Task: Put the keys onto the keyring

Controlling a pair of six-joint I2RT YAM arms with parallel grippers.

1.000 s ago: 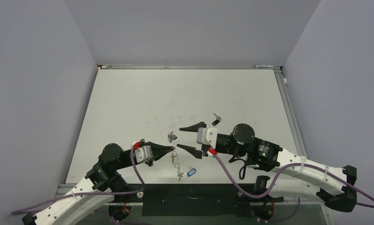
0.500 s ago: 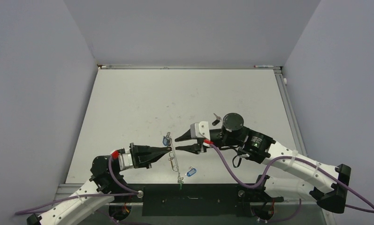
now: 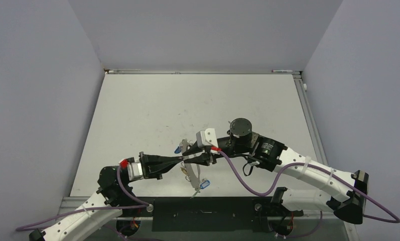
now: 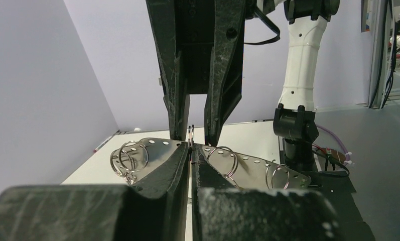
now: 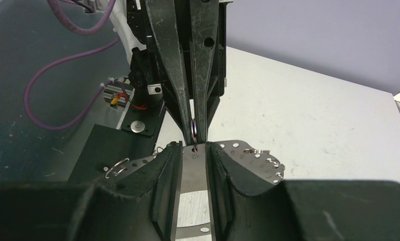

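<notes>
The keyring (image 3: 194, 176) is a large hoop of thin perforated metal band, held upright above the table's front. My right gripper (image 3: 187, 154) is closing on its band (image 5: 193, 173), one finger on each edge. My left gripper (image 3: 181, 160) faces it tip to tip and is shut on a small split ring (image 4: 190, 134) at a hole in the band (image 5: 193, 133). Several other split rings (image 4: 131, 156) hang through the band's holes. A blue key tag (image 3: 178, 149) shows by the gripper tips. Another blue key tag (image 3: 204, 185) lies on the table.
The white table (image 3: 187, 100) lies between grey walls on three sides. A black base strip (image 3: 203, 213) runs along the near edge, under both arms. The right arm's elbow motor (image 3: 240, 125) stands above the table's middle right.
My right gripper has moved a little left to the keyring and is closing from half open onto its band. The left gripper swung round early on, has stayed shut, and now meets the right one.
</notes>
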